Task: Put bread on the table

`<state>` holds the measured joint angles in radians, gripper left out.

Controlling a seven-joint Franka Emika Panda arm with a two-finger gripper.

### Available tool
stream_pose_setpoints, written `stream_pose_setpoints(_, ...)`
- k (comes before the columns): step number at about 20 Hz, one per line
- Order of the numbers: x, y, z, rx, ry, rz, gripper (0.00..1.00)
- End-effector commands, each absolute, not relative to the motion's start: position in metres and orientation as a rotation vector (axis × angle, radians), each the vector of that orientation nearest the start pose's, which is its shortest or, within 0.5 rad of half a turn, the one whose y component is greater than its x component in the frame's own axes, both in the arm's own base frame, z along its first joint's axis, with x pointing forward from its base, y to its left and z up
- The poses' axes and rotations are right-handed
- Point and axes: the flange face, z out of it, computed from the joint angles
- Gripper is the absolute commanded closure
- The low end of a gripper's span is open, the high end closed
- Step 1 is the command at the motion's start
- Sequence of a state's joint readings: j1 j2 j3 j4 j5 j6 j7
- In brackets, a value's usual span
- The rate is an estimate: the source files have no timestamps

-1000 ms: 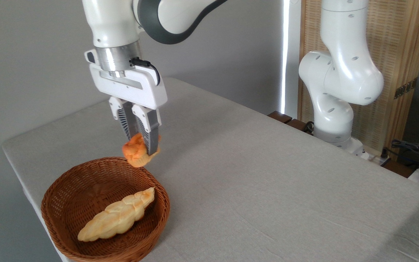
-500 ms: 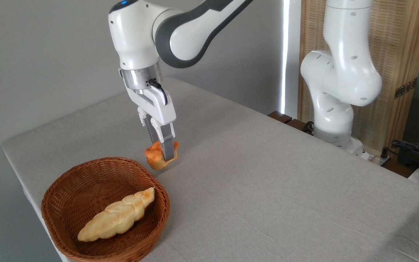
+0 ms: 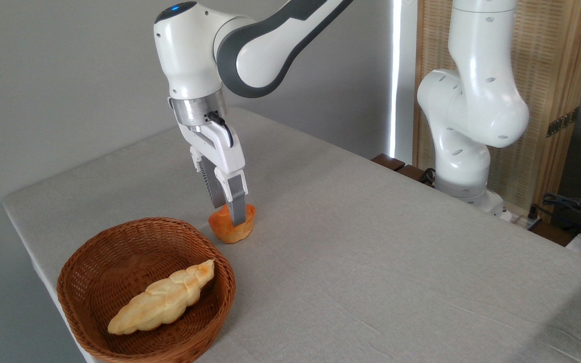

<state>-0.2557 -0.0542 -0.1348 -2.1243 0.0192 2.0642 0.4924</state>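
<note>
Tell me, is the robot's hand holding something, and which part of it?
No. The hand has opened around the top of the small orange bread, and the bread's bottom sits on the table beside the basket.

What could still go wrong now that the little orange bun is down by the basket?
1. The gripper is only partly open around the bread; lifting before it opens wider could carry the bun off the table again.
2. The bun looks rounded and sits just beside the wicker basket, so a nudge on release might roll it against the rim.
</note>
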Motion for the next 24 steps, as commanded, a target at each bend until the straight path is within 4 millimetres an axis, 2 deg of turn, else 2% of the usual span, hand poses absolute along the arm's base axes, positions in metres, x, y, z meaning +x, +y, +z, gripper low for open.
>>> stream_pose_setpoints(1,0.487,-0.198,0.441,-2.843,1.318,-0.027,0.0)
stream_pose_setpoints(3,0.49,-0.194,0.449,-2.848,1.303,-0.051,0.0)
stream_pose_setpoints(5,0.497,-0.186,0.469,-2.856,1.273,-0.113,0.0)
stream_pose_setpoints(7,0.51,-0.161,0.494,-2.886,1.195,-0.171,0.0)
stream_pose_setpoints(13,0.529,-0.117,0.536,-2.93,1.076,-0.215,0.0)
stream_pose_setpoints(17,0.536,-0.089,0.548,-2.964,1.0,-0.229,0.0)
stream_pose_setpoints(20,0.538,-0.076,0.555,-3.009,0.958,-0.24,0.0)
stream_pose_setpoints(24,0.534,-0.073,0.552,-3.017,0.968,-0.156,0.0)
